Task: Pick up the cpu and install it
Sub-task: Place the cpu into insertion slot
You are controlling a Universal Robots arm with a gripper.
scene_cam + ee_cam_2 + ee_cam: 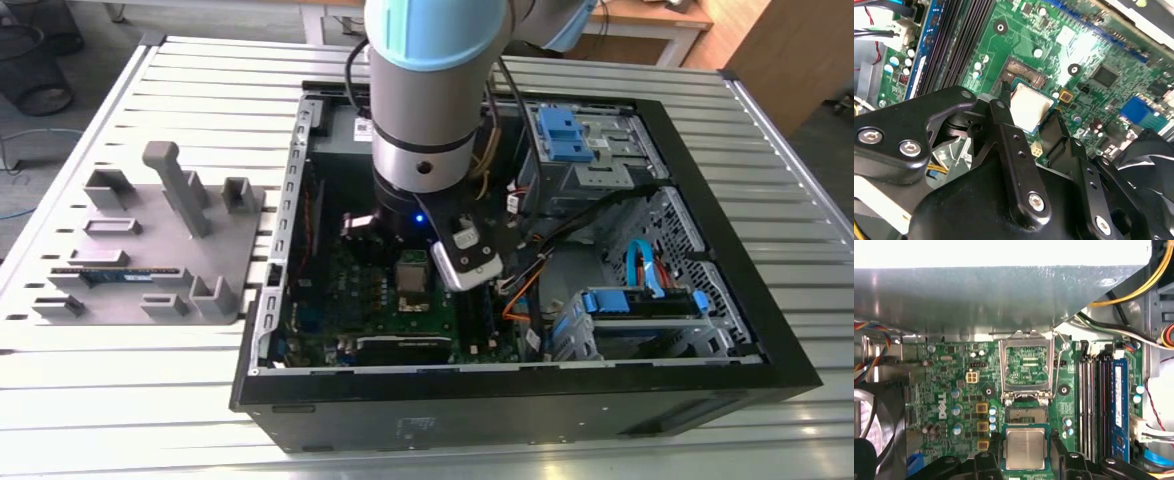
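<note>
Pointing straight down into case (534, 395), arm (427, 100), claw (1032, 113) pinching cpu (1025, 448), near socket (1026, 415)

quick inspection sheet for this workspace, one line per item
surface: slatted metal table carrying an open computer case
job's things: cpu held above the motherboard, beside the empty socket; hinged frame raised
clutter: grey fixture tray beside the case, holding a memory stick
grippers: claw shut on the cpu
cables: yellow cable and blue cable inside the case, apart from the socket
surroundings: black mesh bin on the floor
</note>
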